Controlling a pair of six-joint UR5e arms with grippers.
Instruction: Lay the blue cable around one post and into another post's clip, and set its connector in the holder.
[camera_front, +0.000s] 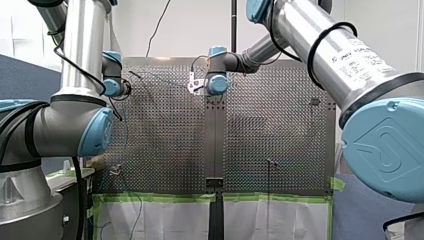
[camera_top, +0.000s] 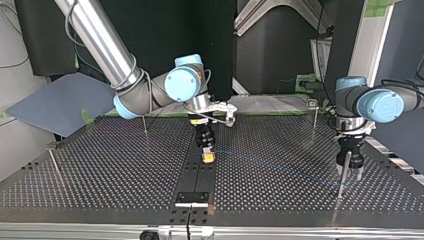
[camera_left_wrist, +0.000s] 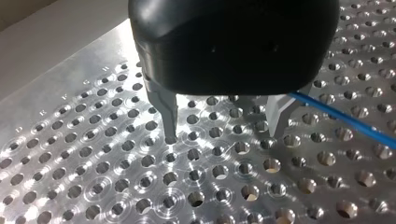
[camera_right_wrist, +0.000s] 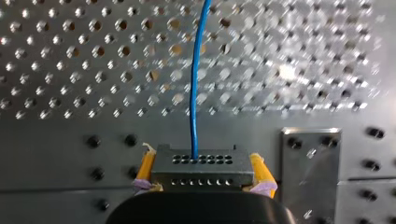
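Note:
In the right wrist view my right gripper (camera_right_wrist: 201, 186) is shut on the black connector (camera_right_wrist: 201, 165), its yellow pads (camera_right_wrist: 145, 168) pressing on both sides. The blue cable (camera_right_wrist: 195, 70) runs straight ahead from the connector over the perforated table. In the top view the same gripper (camera_top: 207, 156) hangs low over the dark centre strip. The cable (camera_top: 280, 162) stretches faintly toward my left gripper (camera_top: 352, 170), which stands beside a thin post (camera_top: 341, 182). In the left wrist view my left gripper (camera_left_wrist: 222, 135) is open, empty, just above the table, with the cable (camera_left_wrist: 345, 119) passing outside one finger.
A small holder block (camera_top: 191, 198) sits on the centre strip near the top view's front edge. A metal plate (camera_right_wrist: 310, 158) lies beside the connector. More thin posts (camera_top: 145, 125) (camera_top: 54, 162) (camera_top: 314, 122) stand on the table (camera_top: 100, 175).

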